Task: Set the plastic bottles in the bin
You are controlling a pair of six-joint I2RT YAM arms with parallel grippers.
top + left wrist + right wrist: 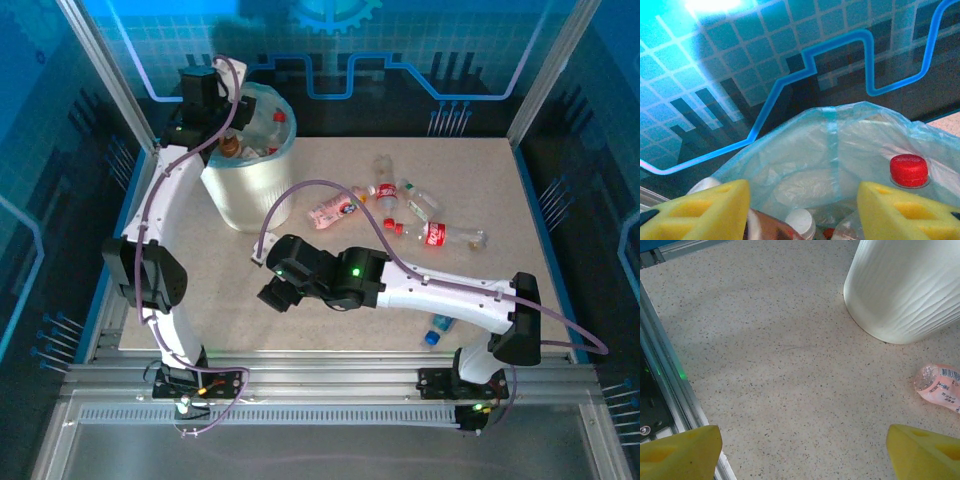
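From where I am standing, the left gripper [802,207] is hanging over the mouth of the white, ribbed, round bin [245,195], which is lined with a translucent pale-blue plastic bag [830,145]. Its yellow fingers [715,210] are standing moderately apart with nothing between them, and beneath them a clear plastic bottle with a red cap [909,171] is lying inside the bag among others. The right gripper [804,440] is hovering well above the speckled beige table [765,365], spread wide and gripping nothing. A crumpled, pink-labelled clear plastic bottle [940,389] is lying on its side near the foot of the bin. A loose cluster of red-labelled clear plastic bottles [440,236] is lying further along the table, well apart from the bin, and a blue-capped bottle [437,330] is resting beside the right arm. I am judging the left arm to be done over the bin and the right to be lining up the next pick. To do this well, the left should be rising straight up before swinging away, so its fingers are not snagging the bag. The right should be turning toward the pink bottle, straddling it across its body rather than lengthwise, and closing gently, since such a thin bottle is likely to be giving and slipping.
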